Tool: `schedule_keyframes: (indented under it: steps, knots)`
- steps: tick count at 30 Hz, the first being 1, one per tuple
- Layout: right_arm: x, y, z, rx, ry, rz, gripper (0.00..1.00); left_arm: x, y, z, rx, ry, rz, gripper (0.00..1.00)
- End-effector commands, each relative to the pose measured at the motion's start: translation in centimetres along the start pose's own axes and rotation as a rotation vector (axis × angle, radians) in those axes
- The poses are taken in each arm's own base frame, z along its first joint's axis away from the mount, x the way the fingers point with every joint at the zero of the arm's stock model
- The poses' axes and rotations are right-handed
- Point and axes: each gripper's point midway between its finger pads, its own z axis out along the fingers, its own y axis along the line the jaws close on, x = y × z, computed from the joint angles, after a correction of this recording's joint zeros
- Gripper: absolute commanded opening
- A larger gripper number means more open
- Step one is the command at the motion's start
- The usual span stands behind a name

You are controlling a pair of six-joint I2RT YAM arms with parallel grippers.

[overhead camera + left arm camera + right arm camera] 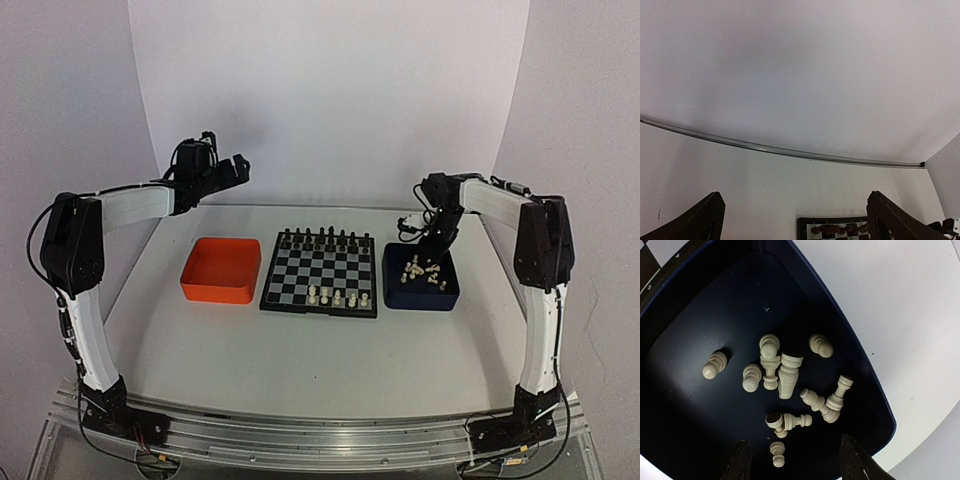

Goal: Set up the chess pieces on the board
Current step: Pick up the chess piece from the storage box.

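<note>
We found the right gripper (797, 464), jaws apart and empty, over cream-white plastic chess pieces (785, 376) in the right-hand dark blue tray (690, 315).

Table (300, 350), seen from the arm side. Board (320, 262) at centre. Left tray (221, 270) lies just beside the board's left edge, right tray (448, 297) just beside its right edge.

On the board: far-row pieces (320, 238) stand in a line along the far edge. Chess pieces (337, 296) stand in a shorter line along the near edge, toward its right half.

In the right tray: loose pieces (785, 375) scattered on the floor, most lying on their sides, several touching.

Right gripper (432, 250) hangs over the right tray, one loose piece in line between its fingers. Left gripper (225, 170) is held high behind the left tray, well apart from the board.
</note>
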Motion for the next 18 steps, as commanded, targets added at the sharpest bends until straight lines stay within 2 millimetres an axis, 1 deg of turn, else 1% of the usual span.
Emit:
schedule_keyframes:
  steps: [1,6,9,12,18]
  knots:
    - [0.0,0.1,-0.3,-0.024,0.015,-0.090,0.57,-2.3,-1.6,-0.8,0.055,-0.047,0.020,1.00]
    - [-0.1,0.5,-0.3,-0.046,0.001,-0.128,0.53,-1.9,-2.0,-1.3,0.092,-0.049,0.030,1.00]
    - [-0.1,0.7,0.4,-0.062,0.007,-0.163,0.52,-2.0,-2.3,-1.9,0.117,-0.072,0.028,1.00]
    - [0.4,0.9,1.0,-0.068,0.027,-0.213,0.51,-1.8,-3.0,-2.4,0.164,-0.053,0.032,1.00]
    - [0.2,1.0,0.7,-0.070,0.013,-0.243,0.47,-2.1,-3.2,-3.3,0.171,-0.063,0.038,1.00]
